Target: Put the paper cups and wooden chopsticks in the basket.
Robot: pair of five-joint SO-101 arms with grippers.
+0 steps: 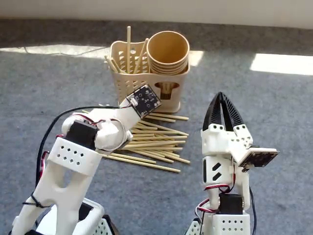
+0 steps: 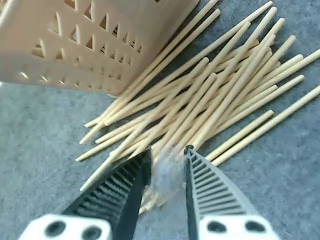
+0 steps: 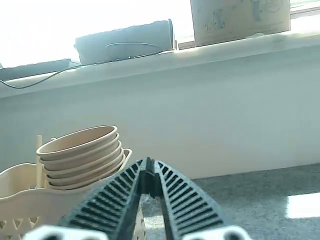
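Note:
A stack of paper cups [image 1: 167,49] stands in the right half of the beige basket [image 1: 128,85], with a few wooden chopsticks [image 1: 128,46] upright in its left half. Many more chopsticks [image 1: 154,144] lie in a loose pile on the grey carpet in front of the basket. My left gripper [image 2: 166,152] hangs open just over the near ends of this pile [image 2: 210,95], beside the basket wall [image 2: 90,40]. My right gripper [image 1: 222,100] is shut and empty, to the right of the basket. In the right wrist view its tips [image 3: 148,167] are level with the cups [image 3: 82,155].
Grey carpet covers the floor, with sunlit patches [image 1: 281,63] at the back. A white wall [image 3: 225,115] and a window sill rise behind the basket. There is open carpet to the right of and in front of the pile.

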